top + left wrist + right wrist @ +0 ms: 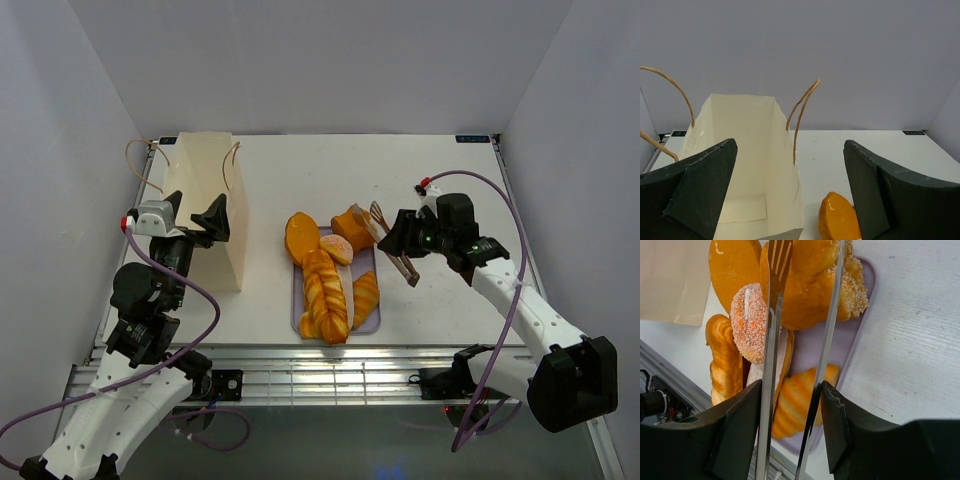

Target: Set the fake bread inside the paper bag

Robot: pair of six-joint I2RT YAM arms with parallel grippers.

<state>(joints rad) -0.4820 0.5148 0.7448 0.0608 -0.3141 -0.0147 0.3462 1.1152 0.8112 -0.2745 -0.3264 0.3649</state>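
One cream paper bag (205, 200) stands upright and open at the left, with two cord handles. The left gripper (790, 145) hovers above its near edge, jaws wide apart and empty. To the right, one lilac tray (372, 322) holds the fake bread (325, 285), about six pieces. The right gripper (790, 390) clasps one pair of metal tongs (769, 365). The tong arms are parted over the far buns, and I cannot tell whether they grip anything.

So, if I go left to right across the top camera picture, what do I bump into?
Bag → bread on the tray → tongs, held in the right hand.
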